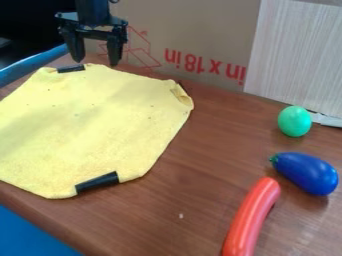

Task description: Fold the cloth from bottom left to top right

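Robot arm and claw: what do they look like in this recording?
The visible arm is black and blocky. Below it, the black claw has a wide, angular crosspiece and two thick, dark fingers with rounded ends. A small dark loop, possibly cable, shows beside the arm at the top edge. I can make out no markings.

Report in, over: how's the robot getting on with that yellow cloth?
Gripper open, near far edge of yellow cloth. Cloth mostly flat, not folded across. Red toy, blue toy, green toy off to its right, none on it.
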